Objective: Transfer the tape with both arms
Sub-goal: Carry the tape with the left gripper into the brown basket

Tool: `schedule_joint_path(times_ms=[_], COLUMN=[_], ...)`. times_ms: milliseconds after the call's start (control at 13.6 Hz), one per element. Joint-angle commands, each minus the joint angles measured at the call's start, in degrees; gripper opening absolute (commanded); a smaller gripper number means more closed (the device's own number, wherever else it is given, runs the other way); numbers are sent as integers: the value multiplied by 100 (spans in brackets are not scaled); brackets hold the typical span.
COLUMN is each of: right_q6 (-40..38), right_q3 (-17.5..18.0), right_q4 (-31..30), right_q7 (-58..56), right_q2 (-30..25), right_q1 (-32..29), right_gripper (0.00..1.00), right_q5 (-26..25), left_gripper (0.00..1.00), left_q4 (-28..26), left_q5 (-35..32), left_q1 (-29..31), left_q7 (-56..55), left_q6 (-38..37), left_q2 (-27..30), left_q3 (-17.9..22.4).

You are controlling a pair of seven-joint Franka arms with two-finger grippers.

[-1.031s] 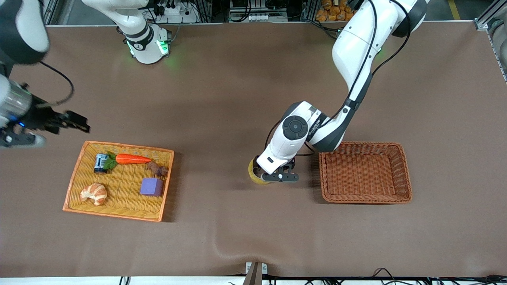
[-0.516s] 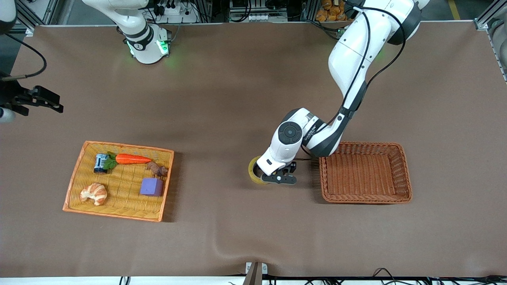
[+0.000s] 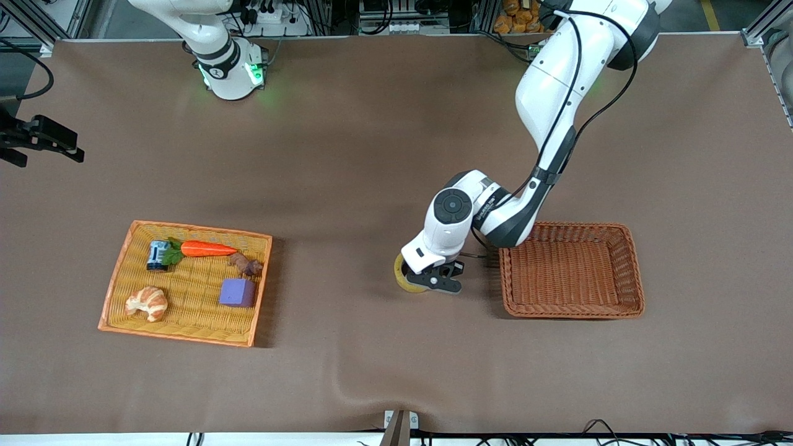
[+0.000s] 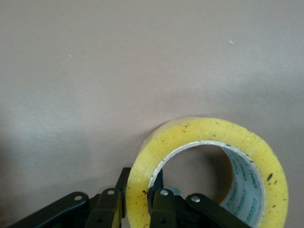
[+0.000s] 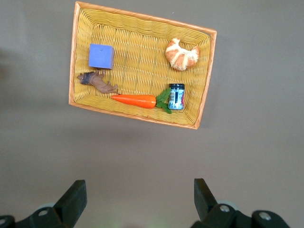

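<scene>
Yellow tape [image 3: 407,280] is sitting on the brown table [image 3: 347,155], just beside the empty brown basket [image 3: 626,303], toward the right arm's end from it. Left gripper [image 3: 435,280] is down at the tape, fingers [image 4: 161,209] clamping the roll's wall, one finger inside the ring and one outside; the left wrist view is showing the roll [image 4: 209,166] tilted with its grey-white core visible. Left arm [image 3: 551,93] is reaching down from its base to it. Right gripper [image 3: 43,139] is hanging with fingers [image 5: 73,202] spread wide apart, holding nothing, over the table edge at the right arm's end, waiting. Orange tray [image 3: 114,272] is lying well apart from the tape, holding a croissant [image 3: 147,302], purple cube [image 3: 237,292], carrot [image 3: 207,249], battery [image 3: 157,254] and a small brown figure [image 3: 246,265].
</scene>
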State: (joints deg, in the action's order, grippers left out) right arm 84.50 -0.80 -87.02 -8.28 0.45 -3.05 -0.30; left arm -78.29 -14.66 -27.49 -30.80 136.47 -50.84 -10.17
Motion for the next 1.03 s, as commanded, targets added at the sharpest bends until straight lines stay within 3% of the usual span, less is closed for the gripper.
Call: schedule_joint_path(times_ms=[0, 368, 663, 957], right_q6=[-48, -12, 40, 120], right_q3=[44, 36, 36, 36], right_q4=[36, 18, 18, -17], right_q7=[307, 581, 581, 581], right_q2=[-1, -19, -19, -36], right_q1=[-65, -108, -126, -117], right_gripper=[100, 100, 100, 100], right_q5=[-31, 4, 4, 4], left_gripper=[0, 0, 0, 0], left_q4=[-55, -388, -529, -1029], left_q5=[23, 666, 605, 525], left_q1=[471, 1271, 1736, 2642], left_q7=[74, 117, 320, 382], left_q6=[-785, -1796, -2947, -2916], left_q2=[757, 1910, 2043, 2061], left_q3=[-247, -363, -328, -371])
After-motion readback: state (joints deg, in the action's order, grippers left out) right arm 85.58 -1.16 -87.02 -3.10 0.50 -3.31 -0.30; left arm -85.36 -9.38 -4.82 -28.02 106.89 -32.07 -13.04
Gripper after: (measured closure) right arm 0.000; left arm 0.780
